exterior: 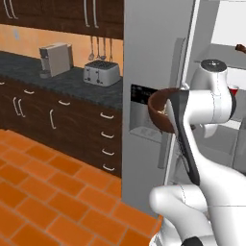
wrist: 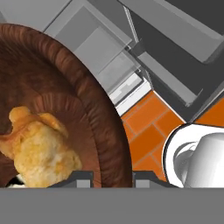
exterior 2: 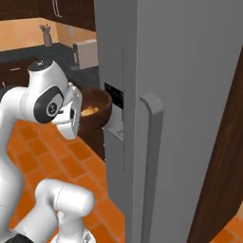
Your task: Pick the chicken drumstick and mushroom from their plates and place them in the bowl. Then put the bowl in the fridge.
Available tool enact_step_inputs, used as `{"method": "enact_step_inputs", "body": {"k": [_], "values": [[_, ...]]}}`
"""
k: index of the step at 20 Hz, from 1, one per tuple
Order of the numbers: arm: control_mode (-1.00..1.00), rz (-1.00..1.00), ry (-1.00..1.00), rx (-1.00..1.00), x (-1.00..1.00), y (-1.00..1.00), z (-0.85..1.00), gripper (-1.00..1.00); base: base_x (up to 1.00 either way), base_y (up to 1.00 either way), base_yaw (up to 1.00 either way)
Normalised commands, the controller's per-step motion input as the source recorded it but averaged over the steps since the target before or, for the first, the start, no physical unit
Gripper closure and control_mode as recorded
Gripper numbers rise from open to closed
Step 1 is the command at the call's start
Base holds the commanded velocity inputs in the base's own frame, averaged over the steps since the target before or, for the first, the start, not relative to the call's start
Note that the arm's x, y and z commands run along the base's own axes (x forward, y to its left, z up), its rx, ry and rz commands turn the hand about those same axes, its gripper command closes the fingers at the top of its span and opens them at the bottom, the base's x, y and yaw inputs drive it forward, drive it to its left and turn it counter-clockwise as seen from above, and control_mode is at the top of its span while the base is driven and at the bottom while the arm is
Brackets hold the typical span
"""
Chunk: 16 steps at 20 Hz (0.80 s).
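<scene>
Dark brown, ridged grain on the bowl [wrist: 87,87]; golden-orange, lumpy crust on the chicken drumstick [wrist: 39,148]. Flat grey over the fridge [exterior 2: 190,95], black at its dispenser panel [exterior: 140,96]. Orange tiles, paler grout, across the floor [exterior: 43,192].

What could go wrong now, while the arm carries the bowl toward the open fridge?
1. The bowl is held up close to the fridge door edge; it may bump the door before reaching the grey shelves.
2. The fingers seem to grip only the rim, so the bowl could tilt or slip.
3. The chicken drumstick lies loose inside and could roll out.
</scene>
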Motion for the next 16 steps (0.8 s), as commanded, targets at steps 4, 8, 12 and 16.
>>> {"method": "enact_step_inputs", "body": {"k": [4, 8, 12, 16], "values": [[1.00, 0.00, 0.00, 0.00, 0.00, 0.00, 0.00, 1.00, -0.06, 0.85, -0.25], [1.00, 0.00, 0.00, 0.00, 0.00, 0.00, 0.00, 1.00, 0.36, 0.68, -0.41], [1.00, 0.00, 0.00, 0.00, 0.00, 0.00, 0.00, 1.00, 0.33, 0.74, -0.43], [1.00, 0.00, 0.00, 0.00, 0.00, 0.00, 0.00, 1.00, 0.73, 0.02, -0.18]]}}
